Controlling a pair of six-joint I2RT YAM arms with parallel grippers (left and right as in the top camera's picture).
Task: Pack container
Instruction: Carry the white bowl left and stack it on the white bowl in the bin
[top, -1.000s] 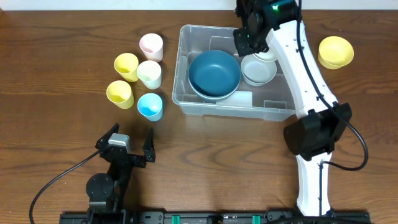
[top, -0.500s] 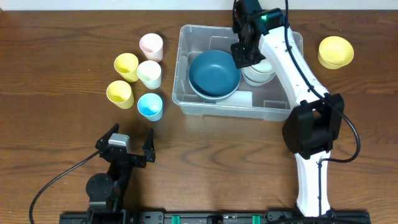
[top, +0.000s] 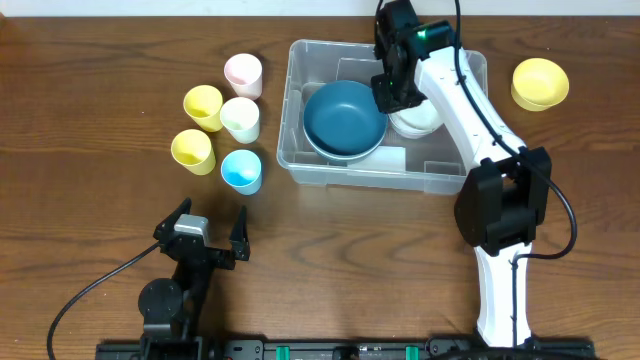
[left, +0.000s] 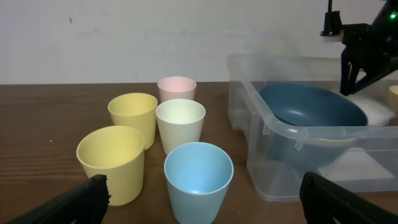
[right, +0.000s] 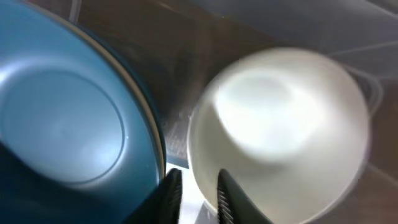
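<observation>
The clear plastic container (top: 380, 180) stands at the table's centre right and also shows in the left wrist view (left: 283, 134). It holds a big blue bowl (top: 345, 115) and two stacked white bowls (top: 422, 120). My right gripper (top: 392, 92) is inside the container, between the blue bowl and the white bowls. In the right wrist view its fingers (right: 194, 194) are a little apart. They straddle the left rim of the upper white bowl (right: 280, 124), with the blue bowl (right: 62, 124) beside them. My left gripper (top: 212, 218) is wide open and empty, raised near the table's front.
Several cups stand left of the container: pink (top: 243, 72), yellow (top: 203, 104), cream (top: 240, 118), a second yellow (top: 192, 150) and light blue (top: 241, 170). The light blue cup (left: 198, 180) is closest to my left gripper. A yellow bowl (top: 540, 82) sits at the far right.
My right gripper has moved almost straight down, lowering a white bowl onto the other one. The left arm has not moved.
</observation>
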